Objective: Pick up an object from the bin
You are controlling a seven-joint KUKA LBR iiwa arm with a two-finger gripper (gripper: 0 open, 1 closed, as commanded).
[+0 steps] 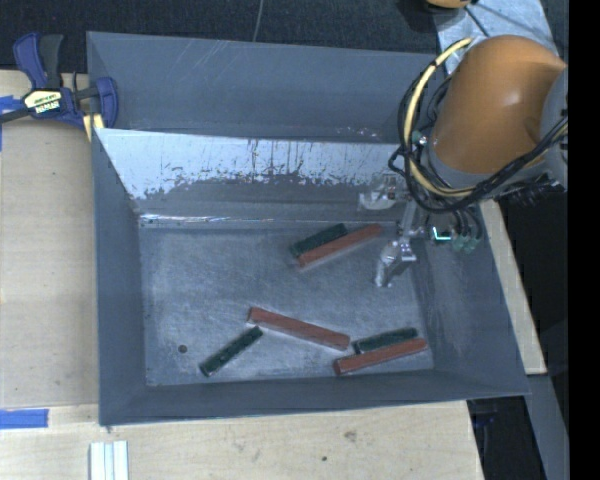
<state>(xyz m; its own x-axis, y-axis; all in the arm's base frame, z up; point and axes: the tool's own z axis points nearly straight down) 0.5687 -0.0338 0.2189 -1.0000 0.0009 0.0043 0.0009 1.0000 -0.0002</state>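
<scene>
While the arm reaches down, its fingers (392,266), seemingly closed and empty, hover beside a brown-and-green bar (335,243).

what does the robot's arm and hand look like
The wrist wears a smooth, rounded orange cover, domed like a helmet. Black and yellow cables loop around its edge. Beneath it sits a small hand of silvery grey metal, with a tiny green spot beside it.
</scene>
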